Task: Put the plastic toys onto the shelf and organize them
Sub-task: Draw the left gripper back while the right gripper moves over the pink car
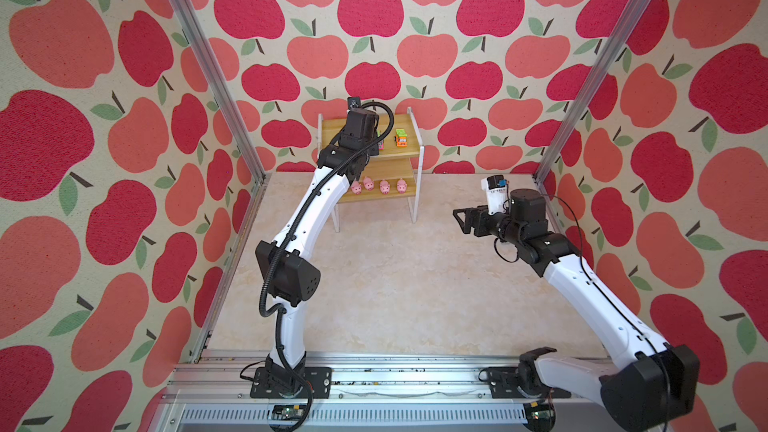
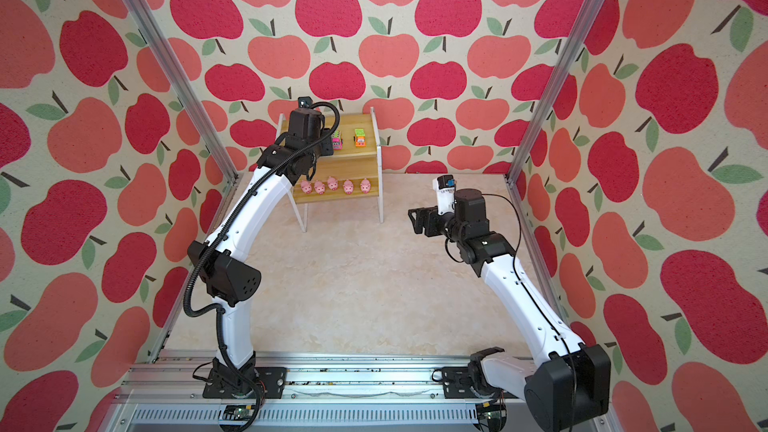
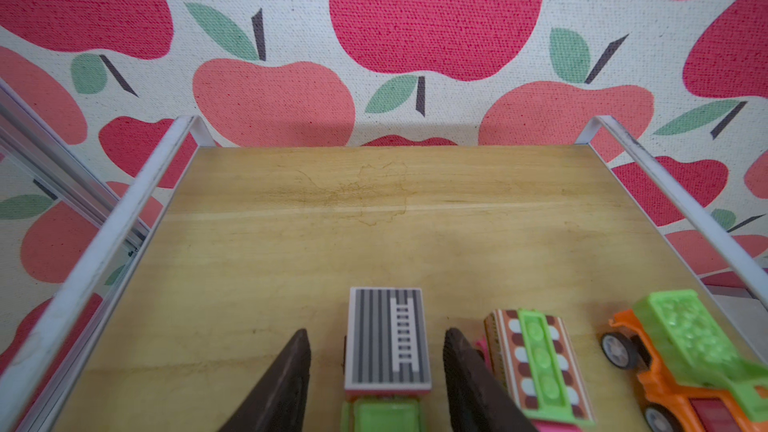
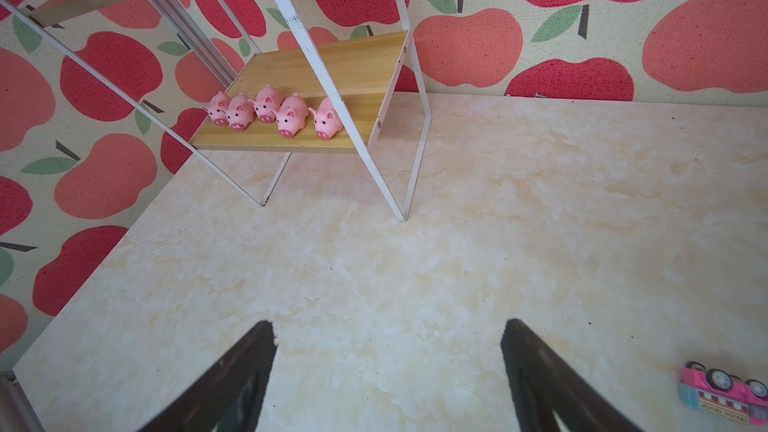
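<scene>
Red and salmon apples, green leaves, dark stems on cream weave across the walls (image 3: 436, 14). Pale yellow wood grain on the shelf (image 3: 291, 243), white on its frame (image 3: 124, 209). Pink on the pigs (image 4: 266, 103), darker pink on the snouts. Grey stripes and a white ladder over a green cab on the ladder truck (image 3: 388, 338). Brown-and-white scallops beside a green strip on the scalloped truck (image 3: 540, 363). Green over orange, black wheels, on the orange truck (image 3: 685, 363). Pink and light blue on the pink truck (image 4: 725, 392). Cream marbling on the table (image 4: 457, 263).
</scene>
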